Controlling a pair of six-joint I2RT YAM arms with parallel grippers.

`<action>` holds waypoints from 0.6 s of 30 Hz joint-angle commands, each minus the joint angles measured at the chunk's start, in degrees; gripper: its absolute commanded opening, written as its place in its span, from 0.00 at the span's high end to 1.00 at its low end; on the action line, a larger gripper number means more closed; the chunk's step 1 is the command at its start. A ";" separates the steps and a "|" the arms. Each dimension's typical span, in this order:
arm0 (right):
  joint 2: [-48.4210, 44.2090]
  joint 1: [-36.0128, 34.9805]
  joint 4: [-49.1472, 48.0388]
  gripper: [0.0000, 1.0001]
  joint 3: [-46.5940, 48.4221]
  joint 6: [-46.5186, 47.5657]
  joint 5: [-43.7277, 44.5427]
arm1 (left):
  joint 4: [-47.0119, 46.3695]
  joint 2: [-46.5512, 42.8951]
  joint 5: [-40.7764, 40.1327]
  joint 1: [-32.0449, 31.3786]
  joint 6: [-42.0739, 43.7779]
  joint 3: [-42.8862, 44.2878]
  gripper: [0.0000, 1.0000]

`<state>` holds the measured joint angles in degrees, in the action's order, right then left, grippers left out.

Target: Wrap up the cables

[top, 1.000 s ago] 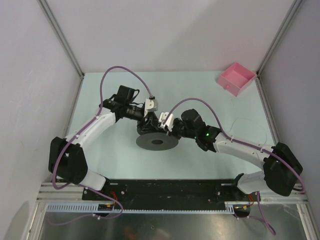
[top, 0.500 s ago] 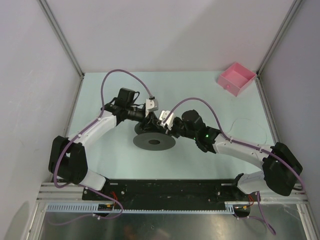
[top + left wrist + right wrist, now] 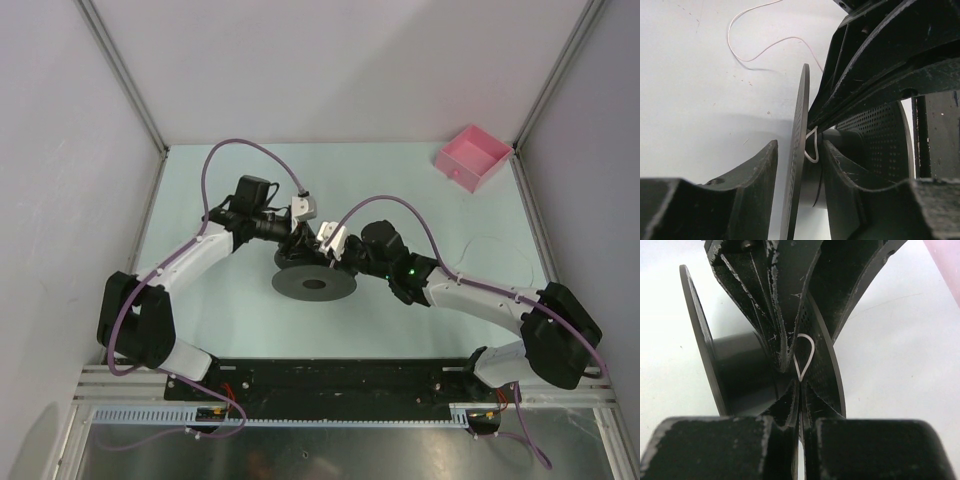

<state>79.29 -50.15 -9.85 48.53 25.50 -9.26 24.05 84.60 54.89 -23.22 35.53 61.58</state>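
Hardly anything has moved in the last second. The dark grey round spool [image 3: 314, 283] slid a tiny bit to the left and is back near its old spot. The fingers of the left gripper [image 3: 800, 147] have come a little closer together.

The pale green table [image 3: 400, 180] fills the floor between the grey walls. The left arm [image 3: 190, 255], white and black, reaches in from the left. The right arm [image 3: 480, 297] reaches in from the right, and the two meet in the middle of the table. A pink square tray [image 3: 472, 157] sits in the far right corner, well apart from both arms.

The spool lies near the middle of the table, right under the two grippers.

The left gripper has its fingers apart. One thin flat side of the spool stands between them, with a small gap at each finger.

The right gripper [image 3: 799, 390] has its fingers pressed together. They pinch the thin whitish wire [image 3: 812, 354], which makes a small drop-shaped loop just past the fingertips, beside the spool's dotted side. In the left wrist view, more of the wire trails away in loose curves over the table behind the spool.
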 commanded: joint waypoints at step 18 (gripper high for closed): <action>1.16 -0.51 -3.70 1.00 -0.37 -1.34 2.03 | -8.59 -2.60 0.25 -1.66 -4.90 -3.84 0.58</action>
<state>80.05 -50.19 -11.07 48.36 24.40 -8.16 18.46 84.36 54.35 -24.49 32.29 58.04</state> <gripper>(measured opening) 0.020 0.420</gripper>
